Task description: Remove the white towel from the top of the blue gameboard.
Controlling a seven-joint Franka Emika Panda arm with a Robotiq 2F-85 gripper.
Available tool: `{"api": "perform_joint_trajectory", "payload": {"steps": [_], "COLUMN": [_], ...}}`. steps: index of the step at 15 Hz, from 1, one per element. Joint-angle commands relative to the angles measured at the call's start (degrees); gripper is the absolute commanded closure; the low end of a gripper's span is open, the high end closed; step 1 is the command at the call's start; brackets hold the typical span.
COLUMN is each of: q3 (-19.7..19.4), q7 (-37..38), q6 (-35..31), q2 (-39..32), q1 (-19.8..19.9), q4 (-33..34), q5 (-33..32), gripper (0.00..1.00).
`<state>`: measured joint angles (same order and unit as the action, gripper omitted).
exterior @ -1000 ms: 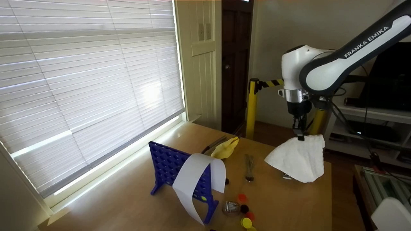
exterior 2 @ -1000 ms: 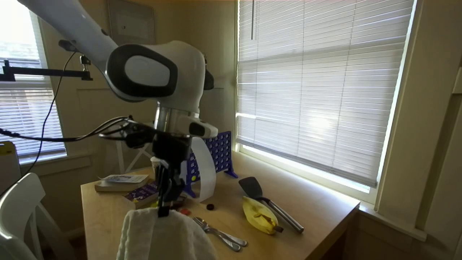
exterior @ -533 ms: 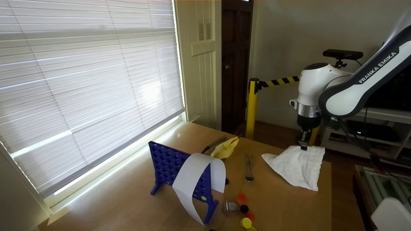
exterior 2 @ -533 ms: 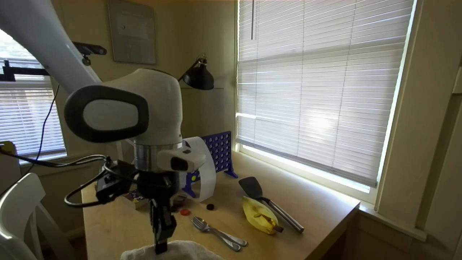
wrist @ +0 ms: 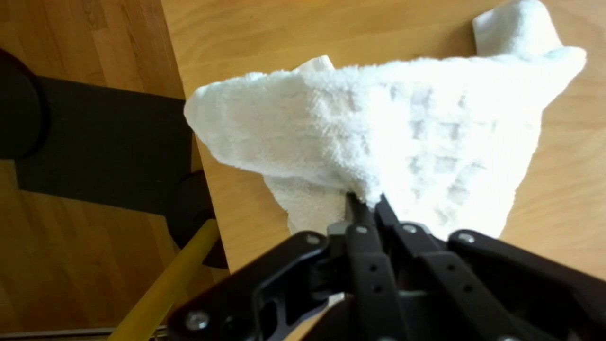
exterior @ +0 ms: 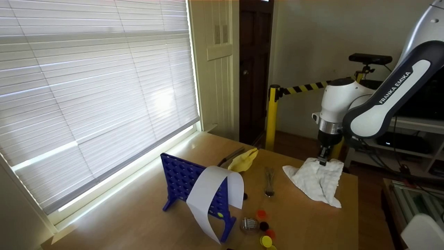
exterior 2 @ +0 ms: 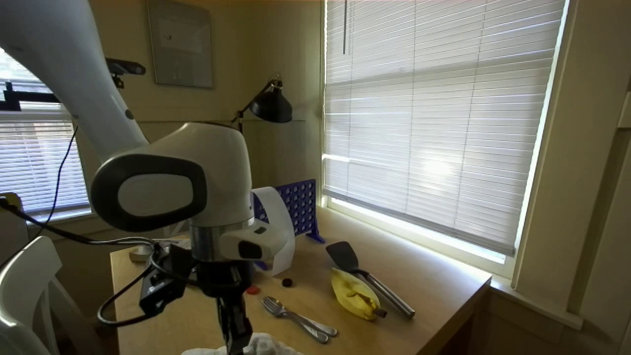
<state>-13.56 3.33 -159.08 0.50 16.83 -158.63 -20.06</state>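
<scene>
The white towel (exterior: pixel 317 184) lies draped and crumpled on the table's end, away from the blue gameboard (exterior: pixel 182 177). My gripper (exterior: pixel 322 162) is shut on its upper part; in the wrist view the gripper (wrist: pixel 366 196) pinches a fold of the towel (wrist: pixel 440 137). In an exterior view only the towel's top (exterior 2: pixel 266 343) shows at the lower edge, below my gripper. The gameboard stands upright, also in an exterior view (exterior 2: pixel 301 207), partly behind the arm there. A stiff white curved band (exterior: pixel 204 194) hangs over the gameboard's top.
A fork and spoon (exterior 2: pixel 296 315), a yellow banana-like item (exterior 2: pixel 352 293) and a black spatula (exterior 2: pixel 342 255) lie between towel and window. Red, black and yellow discs (exterior: pixel 266 241) and a small glass dish (exterior: pixel 249 225) lie near the gameboard. The table's edge (wrist: pixel 208 189) is close to the towel.
My gripper has moved down with the towel still held. The towel has sunk from hanging to lying more bunched on the table. The gameboard and white band have not moved.
</scene>
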Motion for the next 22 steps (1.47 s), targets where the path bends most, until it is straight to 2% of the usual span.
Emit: {"api": "perform_joint_trajectory", "payload": {"steps": [1, 8, 9, 11, 13, 14, 17, 19, 20, 21, 22], "q3": [-0.7, -4.1, -4.1, -2.7, -0.3, 0.9, 2.7, 4.9, 5.8, 7.2, 8.3], "q7": [7.9, 19.3, 19.2, 15.0, 8.1, 4.1, 7.2, 5.2, 3.4, 4.3, 3.7], "q6": [-3.8, -3.0, -2.5, -1.6, 1.2, 4.8, 17.4, 27.1, 32.1, 37.1, 41.9], "q2": [-3.9, -6.4, -5.7, -3.5, 0.4, 4.0, 13.4, 18.2, 20.8, 21.9, 26.2], "q1": [-0.9, -4.7, -5.0, -5.1, -5.3, -5.8, -5.7, -5.4, -5.7, -5.9, -6.6], "q4": [0.1, 0.5, 0.2, 0.3, 0.6, 1.0, -0.4, -0.7, -0.5, 1.6, 1.6], "q5": [-7.7, -20.5, -20.5, -15.4, -6.7, -2.1, -6.1, -5.6, -4.9, -4.5, -3.4], "gripper": [0.99, 0.99, 0.7, 0.63, 0.49, 0.42, 0.2, 0.06, 0.02, 0.0, 0.0]}}
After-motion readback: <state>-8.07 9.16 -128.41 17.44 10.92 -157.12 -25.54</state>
